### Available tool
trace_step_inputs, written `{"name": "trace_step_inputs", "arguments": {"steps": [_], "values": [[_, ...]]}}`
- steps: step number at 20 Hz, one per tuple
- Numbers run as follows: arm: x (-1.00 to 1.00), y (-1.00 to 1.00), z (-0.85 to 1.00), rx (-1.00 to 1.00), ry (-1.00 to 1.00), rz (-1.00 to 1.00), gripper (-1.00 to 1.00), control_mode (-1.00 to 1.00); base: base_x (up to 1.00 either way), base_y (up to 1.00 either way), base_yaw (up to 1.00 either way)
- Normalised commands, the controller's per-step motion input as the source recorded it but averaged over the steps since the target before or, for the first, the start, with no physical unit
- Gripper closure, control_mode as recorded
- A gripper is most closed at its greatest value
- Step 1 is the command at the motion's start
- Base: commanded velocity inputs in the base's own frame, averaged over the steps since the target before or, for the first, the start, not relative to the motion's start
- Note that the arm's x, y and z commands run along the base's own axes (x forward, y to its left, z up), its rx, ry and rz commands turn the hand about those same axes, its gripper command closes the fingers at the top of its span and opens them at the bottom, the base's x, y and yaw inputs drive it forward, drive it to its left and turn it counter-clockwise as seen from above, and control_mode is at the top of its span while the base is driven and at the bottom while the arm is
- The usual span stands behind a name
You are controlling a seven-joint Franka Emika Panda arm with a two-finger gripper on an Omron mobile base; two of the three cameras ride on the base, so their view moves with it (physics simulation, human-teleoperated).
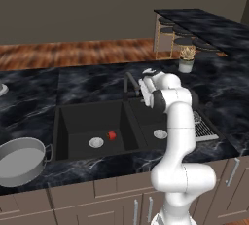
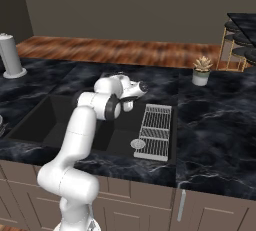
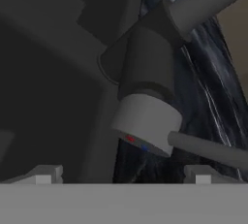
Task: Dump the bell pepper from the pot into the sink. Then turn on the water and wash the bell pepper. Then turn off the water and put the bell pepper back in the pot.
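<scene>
The red bell pepper (image 1: pixel 112 135) lies on the floor of the left basin of the black sink (image 1: pixel 63 121), beside its silver drain (image 1: pixel 96 142). The grey pot (image 1: pixel 19 161) stands with nothing in it on the counter left of the sink. My gripper (image 1: pixel 145 88) hovers at the dark faucet (image 1: pixel 130 84) behind the basin divider. In the hand view the faucet's pale base (image 3: pixel 145 121) and its side lever (image 3: pixel 208 151) sit close ahead of my gripper (image 3: pixel 121 177), which is open with nothing between the fingertips (image 3: pixel 43 174). No water runs.
A ribbed drying rack (image 2: pixel 156 130) lies across the sink's right side (image 2: pixel 40 120). A small potted plant (image 2: pixel 201 72) stands on the counter behind it. A tall pale cylinder (image 2: pixel 10 55) stands at the far left. Stools (image 1: pixel 185 39) stand by the far counter.
</scene>
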Motion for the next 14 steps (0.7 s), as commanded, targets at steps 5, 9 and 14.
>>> {"name": "trace_step_inputs", "arguments": {"steps": [5, 9, 14], "values": [[-0.14, 1.0, 0.13, -0.24, -0.16, 0.04, -1.0, -1.0, 0.0, 0.0, 0.0], [-0.31, 0.97, 0.14, -0.23, -0.18, 0.04, -1.0, -1.0, 0.0, 0.0, 0.0], [-0.92, 0.17, 0.01, -0.08, -0.29, 0.01, -1.0, -1.0, 0.0, 0.0, 0.0]]}}
